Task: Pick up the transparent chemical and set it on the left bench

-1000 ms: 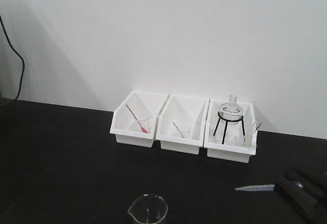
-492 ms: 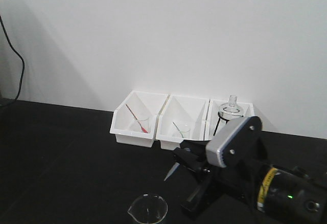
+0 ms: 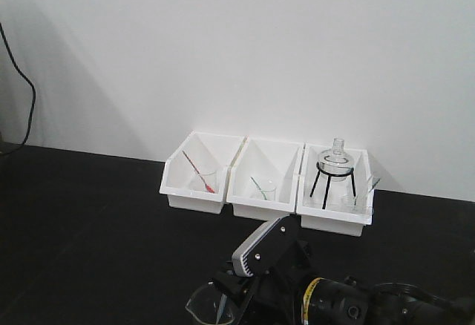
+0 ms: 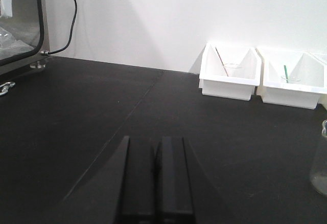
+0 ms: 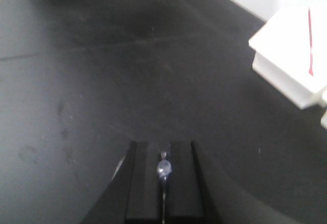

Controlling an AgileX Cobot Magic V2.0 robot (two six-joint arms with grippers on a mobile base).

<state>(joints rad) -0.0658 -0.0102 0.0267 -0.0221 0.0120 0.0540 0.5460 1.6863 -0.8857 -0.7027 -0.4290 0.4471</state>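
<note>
Front view: right arm (image 3: 297, 280) low over matte black counter (image 3: 89, 221), beside glass beaker (image 3: 211, 306). Left wrist view: left gripper (image 4: 155, 183), flat black jaws pressed together. Right wrist view: right gripper (image 5: 163, 180) pinching slim translucent pipette (image 5: 164, 169)

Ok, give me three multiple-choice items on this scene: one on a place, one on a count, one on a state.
1. Where is the red-tipped stick?
A. left white bin
B. middle bin
C. on the counter

2. How many white bins stand by the wall?
A. two
B. three
C. four

3. What is the right end effector doing?
A. open, empty
B. shut, empty
C. shut on the transparent pipette

Key: 1 A, it leans inside the left bin; 2 B, three stand side by side; 3 C, the pipette sits between the closed fingers.
</note>
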